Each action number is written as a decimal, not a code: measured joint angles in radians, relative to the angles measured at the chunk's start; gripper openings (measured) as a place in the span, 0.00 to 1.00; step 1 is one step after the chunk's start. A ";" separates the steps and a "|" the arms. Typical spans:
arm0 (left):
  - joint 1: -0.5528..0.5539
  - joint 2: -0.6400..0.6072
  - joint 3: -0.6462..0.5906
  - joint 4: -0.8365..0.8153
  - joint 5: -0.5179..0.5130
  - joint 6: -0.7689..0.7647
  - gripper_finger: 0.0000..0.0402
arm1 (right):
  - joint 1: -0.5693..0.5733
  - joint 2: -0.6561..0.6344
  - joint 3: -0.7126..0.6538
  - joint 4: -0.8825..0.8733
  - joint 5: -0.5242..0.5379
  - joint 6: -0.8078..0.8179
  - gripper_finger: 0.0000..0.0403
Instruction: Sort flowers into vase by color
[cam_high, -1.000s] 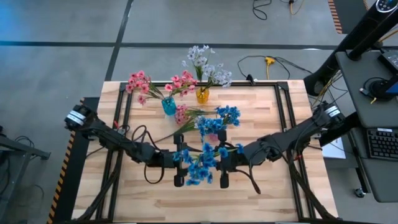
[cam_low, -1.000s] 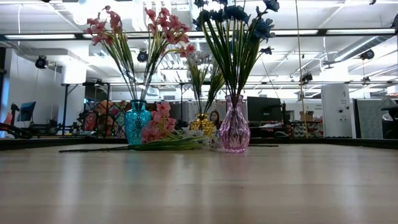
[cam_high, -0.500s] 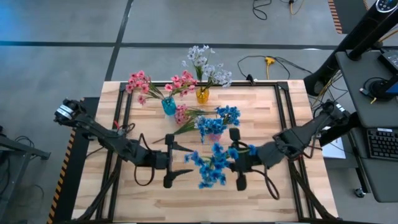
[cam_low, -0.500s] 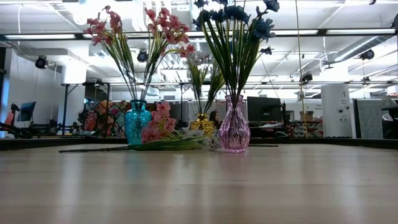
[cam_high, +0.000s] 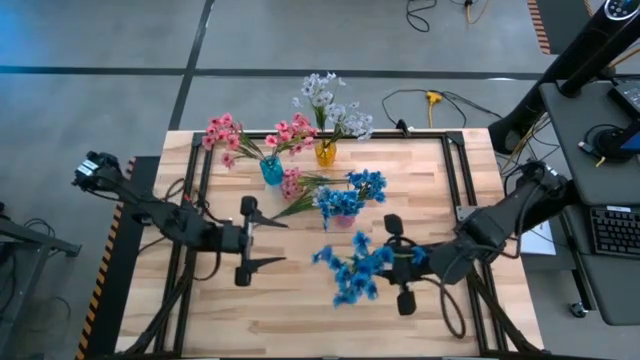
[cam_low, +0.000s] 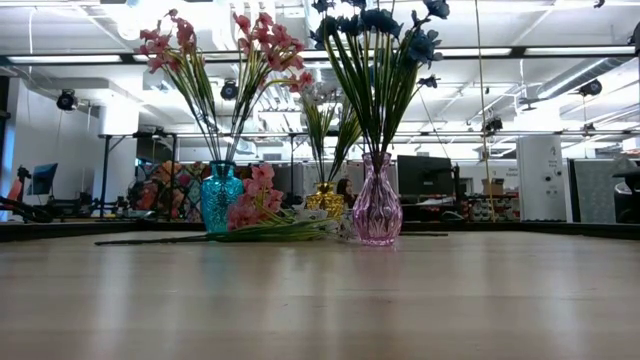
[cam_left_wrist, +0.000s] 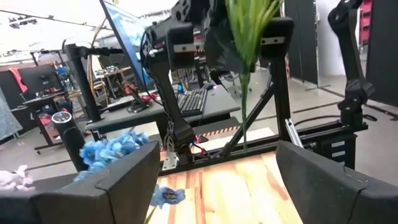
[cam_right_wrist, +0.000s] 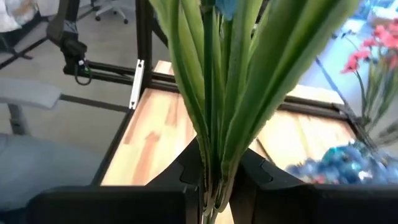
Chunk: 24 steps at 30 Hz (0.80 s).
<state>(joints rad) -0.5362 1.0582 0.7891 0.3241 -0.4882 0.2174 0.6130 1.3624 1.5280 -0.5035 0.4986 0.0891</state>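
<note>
- High view: the right pincer (cam_high: 401, 262) is closed on a blue flower spray (cam_high: 353, 272), whose blooms hang over the front middle of the wooden table (cam_high: 300, 310). The left pincer (cam_high: 243, 241) stands wide open and holds nothing, left of centre, well apart from the spray. At the back, pink flowers (cam_high: 225, 134) stand in a teal vase (cam_high: 271, 170), pale white-lavender flowers (cam_high: 330, 105) in a yellow vase (cam_high: 326, 153), and blue flowers (cam_high: 352, 192) in a pink vase (cam_high: 344, 218). One pink spray (cam_high: 291, 186) lies flat on the table between the teal and pink vases.
- Low view: the three vases stand upright in a row, teal (cam_low: 221, 197), yellow (cam_low: 327, 199) and pink (cam_low: 377, 207), each with its own colour of blooms. The loose pink spray (cam_low: 250, 211) lies on the table in front of the teal vase. Neither pincer shows here.
- Left wrist view: its two dark fingers (cam_left_wrist: 118, 180) are spread far apart with nothing between them; beyond, the other arm holds the green stem (cam_left_wrist: 244, 68) upright.
- Right wrist view: its fingers (cam_right_wrist: 186, 171) pinch the bundle of green stems and leaves (cam_right_wrist: 217, 93) near its base.
</note>
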 joint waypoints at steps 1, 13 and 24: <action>0.000 -0.015 0.000 -0.015 0.000 0.000 0.75 | 0.004 -0.010 0.000 -0.019 0.002 0.024 0.09; 0.000 -0.142 0.000 -0.209 0.000 -0.034 0.75 | 0.096 -0.046 0.000 -0.164 0.007 0.221 0.09; 0.000 -0.133 0.000 -0.231 0.000 -0.036 0.75 | 0.224 -0.056 -0.056 -0.153 0.298 0.226 0.09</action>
<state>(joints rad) -0.5362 0.9250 0.7891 0.0934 -0.4885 0.1818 0.8371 1.3066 1.4716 -0.6561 0.7970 0.3153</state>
